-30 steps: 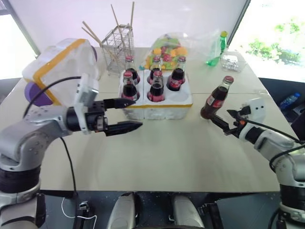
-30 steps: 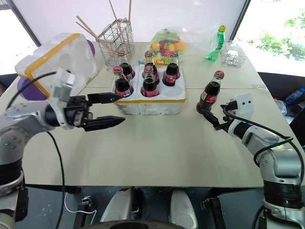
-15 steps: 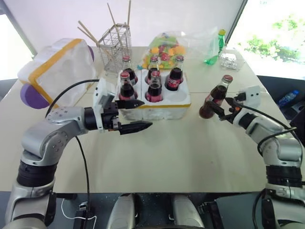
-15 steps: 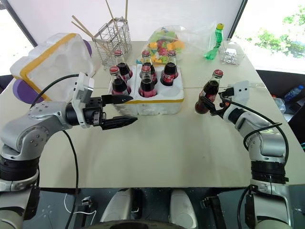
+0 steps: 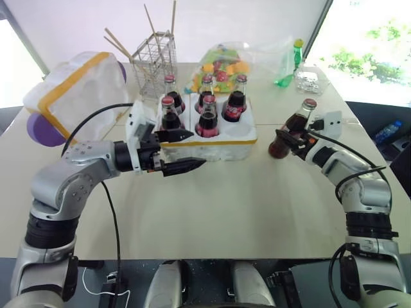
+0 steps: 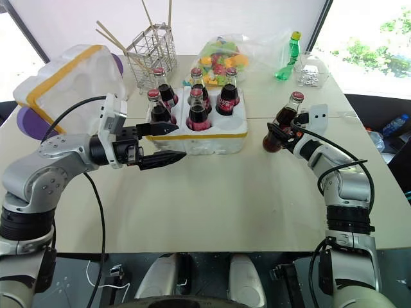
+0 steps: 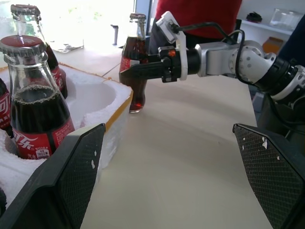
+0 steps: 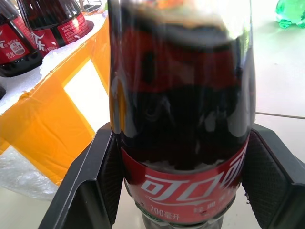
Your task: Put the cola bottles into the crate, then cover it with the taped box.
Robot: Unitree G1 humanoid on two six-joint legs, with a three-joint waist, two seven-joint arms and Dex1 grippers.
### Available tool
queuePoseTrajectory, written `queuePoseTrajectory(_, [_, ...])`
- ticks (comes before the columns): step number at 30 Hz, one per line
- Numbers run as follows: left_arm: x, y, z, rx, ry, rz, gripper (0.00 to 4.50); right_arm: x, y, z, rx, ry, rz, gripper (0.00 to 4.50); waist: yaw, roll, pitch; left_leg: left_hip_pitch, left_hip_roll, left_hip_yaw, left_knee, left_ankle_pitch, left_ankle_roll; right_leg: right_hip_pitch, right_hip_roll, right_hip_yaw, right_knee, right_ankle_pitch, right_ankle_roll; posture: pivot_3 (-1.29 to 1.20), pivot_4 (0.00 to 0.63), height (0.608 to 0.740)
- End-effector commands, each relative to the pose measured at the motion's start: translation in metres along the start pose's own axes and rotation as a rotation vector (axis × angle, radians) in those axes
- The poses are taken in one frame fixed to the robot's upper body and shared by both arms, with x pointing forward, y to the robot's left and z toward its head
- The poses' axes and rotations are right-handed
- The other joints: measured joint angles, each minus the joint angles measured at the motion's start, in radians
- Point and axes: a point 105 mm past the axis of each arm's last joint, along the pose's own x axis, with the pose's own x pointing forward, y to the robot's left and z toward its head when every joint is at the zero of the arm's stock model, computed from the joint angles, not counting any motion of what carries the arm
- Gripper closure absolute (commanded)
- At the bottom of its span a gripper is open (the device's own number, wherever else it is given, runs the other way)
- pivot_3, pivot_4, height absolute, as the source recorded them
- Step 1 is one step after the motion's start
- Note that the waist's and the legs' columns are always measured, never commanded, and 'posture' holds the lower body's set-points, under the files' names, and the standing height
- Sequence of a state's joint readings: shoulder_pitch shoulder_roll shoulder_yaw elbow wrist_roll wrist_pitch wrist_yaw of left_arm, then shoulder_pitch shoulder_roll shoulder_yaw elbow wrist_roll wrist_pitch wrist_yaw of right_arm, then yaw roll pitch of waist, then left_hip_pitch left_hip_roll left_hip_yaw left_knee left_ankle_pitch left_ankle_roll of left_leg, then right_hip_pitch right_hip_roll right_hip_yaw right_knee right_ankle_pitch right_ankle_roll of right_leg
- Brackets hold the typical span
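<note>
Right wrist view is taken up by the sixth cola bottle point(image 8: 180, 119), which is clamped between the two black fingers point(image 8: 90, 186) of the right gripper point(image 6: 280, 133) at its lower body, the red label being seen between the pads; from the head cameras this bottle is seen standing on the table point(image 5: 257, 205) just to the right of the crate point(image 5: 225, 138), apart from it. Five other cola bottles point(image 5: 209, 119) are seen standing upright in the wells of the crate, and one front well point(image 7: 90, 95) on the side towards the held bottle is left empty. The left gripper point(image 5: 183, 151) is held with its fingers spread wide and nothing between them, pointed across the front of the crate towards the right arm, one finger lying just before the crate's yellow-banded front wall. The taped box point(image 5: 80, 93) is seen at the far left of the table, tilted, with a purple thing point(image 5: 42, 130) beside it. Behind the crate a wire basket point(image 5: 156, 61) with sticks, a bag of coloured things point(image 5: 221, 64) and a green bottle point(image 5: 292, 64) are set
</note>
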State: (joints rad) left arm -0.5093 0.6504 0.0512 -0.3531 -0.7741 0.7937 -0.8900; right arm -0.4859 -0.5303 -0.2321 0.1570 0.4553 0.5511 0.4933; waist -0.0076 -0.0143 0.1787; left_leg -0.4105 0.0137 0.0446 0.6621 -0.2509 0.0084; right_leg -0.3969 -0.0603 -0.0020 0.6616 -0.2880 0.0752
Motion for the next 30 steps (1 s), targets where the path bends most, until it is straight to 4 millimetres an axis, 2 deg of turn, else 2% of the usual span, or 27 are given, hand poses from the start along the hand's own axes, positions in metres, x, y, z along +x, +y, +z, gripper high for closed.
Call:
queuePoseTrajectory(1, [-0.005, 0.004, 0.01, 0.039, -0.032, 0.039, 0.0, -0.012, 0.015, 0.064, -0.047, -0.202, 0.063, 1.8, -0.004, 0.001, 0.001, -0.001, 0.0, 0.0, 0.0, 0.0, 0.0, -0.001, 0.0, 0.0, 0.0, 0.0, 0.0, 0.0, 0.15, 0.74])
queuePoseTrajectory(3, [-0.009, 0.007, 0.01, 0.037, -0.036, 0.066, 0.0, -0.017, 0.031, 0.088, -0.06, -0.265, 0.131, 1.8, -0.007, 0.004, 0.002, -0.003, 0.0, 0.0, 0.0, 0.0, 0.0, -0.004, 0.0, 0.0, 0.0, 0.0, 0.001, 0.0, 0.15, 0.74])
queuePoseTrajectory(6, [-0.015, 0.01, 0.009, 0.034, -0.037, 0.096, 0.0, -0.021, 0.056, 0.111, -0.056, -0.321, 0.234, 1.8, -0.014, 0.005, 0.003, -0.011, 0.0, 0.0, 0.0, 0.0, 0.0, -0.013, 0.0, 0.001, 0.003, 0.002, 0.003, 0.0, 0.15, 0.74])
queuePoseTrajectory(9, [-0.018, 0.011, 0.008, 0.033, -0.038, 0.116, 0.0, -0.018, 0.076, 0.123, -0.04, -0.345, 0.309, 1.8, -0.01, 0.005, 0.003, -0.012, 0.002, 0.0, 0.0, 0.0, 0.0, -0.014, 0.003, 0.0, 0.003, 0.001, 0.003, 0.0, 0.15, 0.74])
queuePoseTrajectory(13, [-0.02, 0.011, 0.009, 0.038, -0.045, 0.131, 0.0, -0.004, 0.092, 0.129, -0.027, -0.354, 0.36, 1.8, -0.006, 0.005, 0.003, -0.012, 0.001, -0.001, 0.0, 0.0, 0.0, -0.013, 0.002, 0.0, 0.002, 0.002, 0.003, 0.0, 0.15, 0.74])
queuePoseTrajectory(16, [-0.02, 0.01, 0.01, 0.045, -0.046, 0.139, 0.0, 0.006, 0.099, 0.122, -0.029, -0.318, 0.39, 1.8, -0.003, 0.005, 0.003, -0.013, 0.0, 0.0, 0.002, 0.0, 0.0, -0.013, 0.0, 0.0, 0.002, 0.002, 0.003, 0.0, 0.15, 0.74])
queuePoseTrajectory(21, [-0.023, 0.013, 0.011, 0.053, -0.049, 0.164, 0.0, 0.015, 0.116, 0.099, -0.052, -0.232, 0.461, 1.8, -0.006, 0.005, 0.003, -0.016, -0.001, 0.0, 0.002, 0.0, 0.0, -0.015, -0.001, 0.0, 0.001, 0.002, 0.004, 0.0, 0.15, 0.74])
queuePoseTrajectory(25, [-0.025, 0.016, 0.011, 0.058, -0.052, 0.192, 0.0, 0.036, 0.105, 0.064, -0.193, -0.109, 0.348, 1.8, -0.007, 0.005, 0.003, -0.016, -0.001, 0.0, 0.0, 0.0, 0.0, -0.016, -0.001, 0.0, 0.001, 0.002, 0.004, 0.0, 0.15, 0.74])
queuePoseTrajectory(30, [-0.025, 0.016, 0.012, 0.061, -0.058, 0.201, 0.0, 0.054, 0.106, 0.038, -0.296, -0.014, 0.32, 1.8, -0.004, 0.005, 0.003, -0.015, -0.001, 0.0, 0.002, 0.0, 0.0, -0.015, -0.001, 0.0, 0.002, 0.002, 0.004, 0.0, 0.15, 0.74])
